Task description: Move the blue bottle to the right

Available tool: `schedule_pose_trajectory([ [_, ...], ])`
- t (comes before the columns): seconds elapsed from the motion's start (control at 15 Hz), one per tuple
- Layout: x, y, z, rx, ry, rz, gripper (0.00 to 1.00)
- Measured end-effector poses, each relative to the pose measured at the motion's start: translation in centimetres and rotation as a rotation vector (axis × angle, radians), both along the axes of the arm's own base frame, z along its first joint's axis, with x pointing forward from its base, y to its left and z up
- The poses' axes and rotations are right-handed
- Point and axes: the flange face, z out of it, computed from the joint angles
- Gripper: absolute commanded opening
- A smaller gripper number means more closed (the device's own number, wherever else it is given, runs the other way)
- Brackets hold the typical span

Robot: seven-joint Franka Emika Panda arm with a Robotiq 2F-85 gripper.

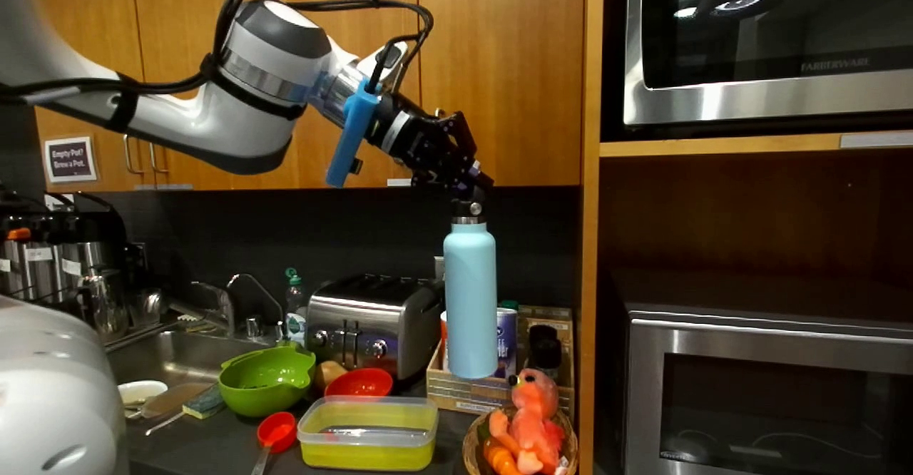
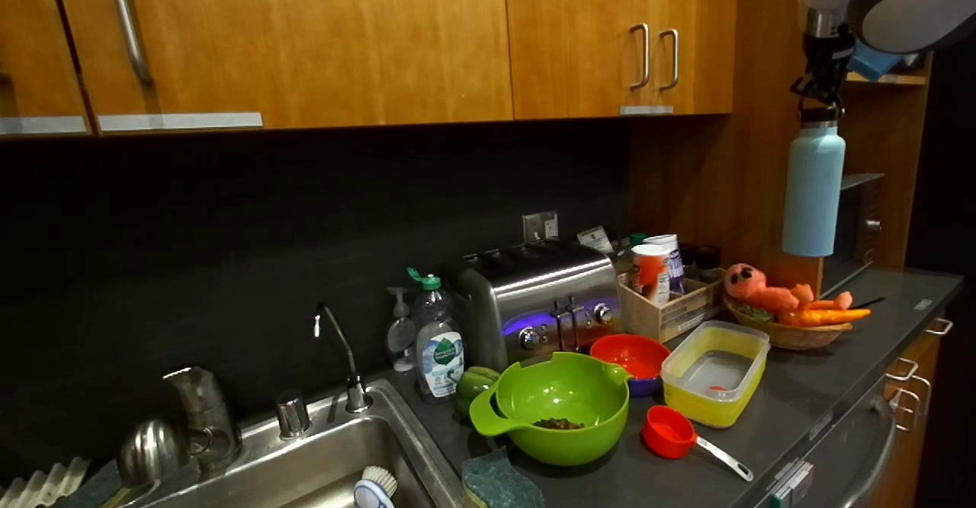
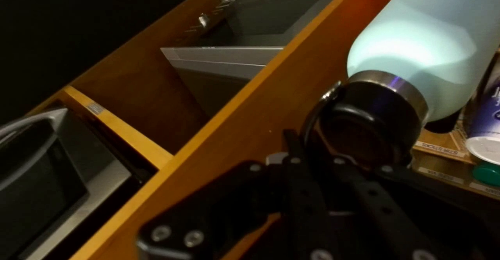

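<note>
1. Wrist view has the claw (image 3: pixel 318 164) clamped on the black loop handle (image 3: pixel 312 113) of the light-blue water bottle (image 1: pixel 470 300); the exact pad contact is too dark to make out.
2. Bottle's hanging upright in mid-air in both exterior views, base touching nothing, near the wicker basket (image 2: pixel 801 338) with the pink plush toy (image 2: pixel 751 290).
3. Progress, as a guess: grab and lift done, so probably past halfway. Left to do: get it over the right-hand spot, lower it, let go. Whether it's far enough right already, can't tell.
4. Surface: dark countertop (image 2: pixel 808 371), pretty busy, with a yellow food container (image 2: pixel 698 409), green mixing bowl (image 2: pixel 579 443), red measuring cup (image 2: pixel 667 439) and steel toaster (image 2: pixel 557 294).
5. Room: looks like a shared kitchen. Sink (image 2: pixel 410 447), wood cabinets (image 1: pixel 506 75), an "Empty Pot? Brew a Pot." sign (image 1: pixel 70 160), plus a Farberware microwave (image 1: pixel 756 97) with another lower microwave (image 1: pixel 763 396) beneath its shelf.
</note>
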Motion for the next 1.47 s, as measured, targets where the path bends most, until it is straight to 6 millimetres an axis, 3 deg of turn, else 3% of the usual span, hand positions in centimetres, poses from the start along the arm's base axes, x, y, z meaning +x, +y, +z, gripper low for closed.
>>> schedule_pose_trajectory([
  [0.47, -2.5, -1.0, 1.1, -0.012, -0.059, -0.148, 0.02],
  [1.0, -3.7, -2.7, 2.9, 0.037, -0.199, -0.248, 0.02],
  [1.47, -4.0, -3.3, 3.2, 0.039, -0.246, -0.282, 0.02],
])
